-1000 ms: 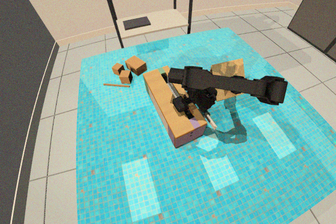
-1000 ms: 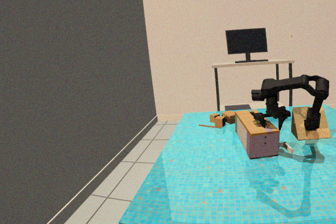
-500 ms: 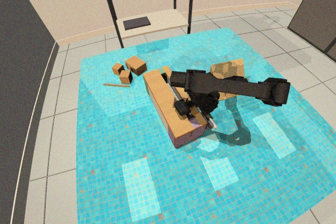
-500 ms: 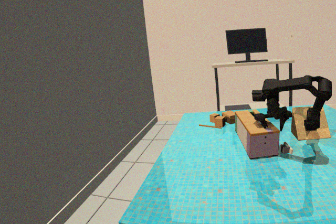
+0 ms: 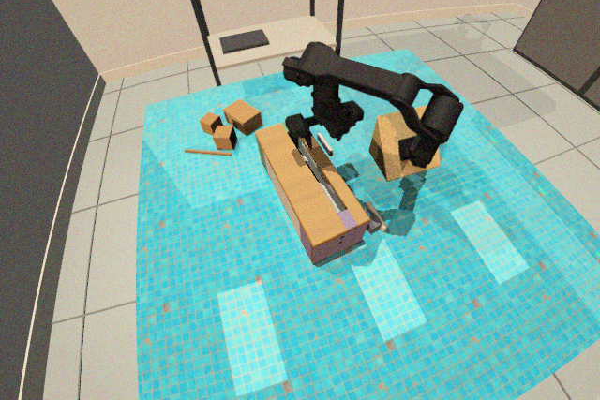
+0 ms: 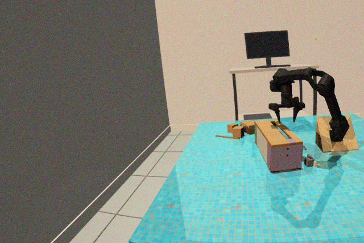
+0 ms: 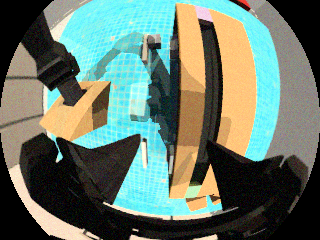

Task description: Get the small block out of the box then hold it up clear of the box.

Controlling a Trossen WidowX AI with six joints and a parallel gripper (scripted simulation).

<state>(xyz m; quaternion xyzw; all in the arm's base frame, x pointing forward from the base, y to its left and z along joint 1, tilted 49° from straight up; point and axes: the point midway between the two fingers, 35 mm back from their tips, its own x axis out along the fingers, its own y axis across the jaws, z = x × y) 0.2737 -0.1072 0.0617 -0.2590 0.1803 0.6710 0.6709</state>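
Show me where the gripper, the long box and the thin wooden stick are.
gripper (image 6: pixel 286 115): exterior view, midway between its two spread fingertips.
long box (image 5: pixel 291 177): top view, on its tan top panel.
thin wooden stick (image 5: pixel 208 151): top view, on the middle of its length.

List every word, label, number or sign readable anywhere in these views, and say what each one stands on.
None can be read: no text shows in any view.
The black monitor screen on the desk is blank.
The long tan box's lilac end panel carries only two dark dots, no letters.
The dark flat slab on the lower desk shelf bears no marking.
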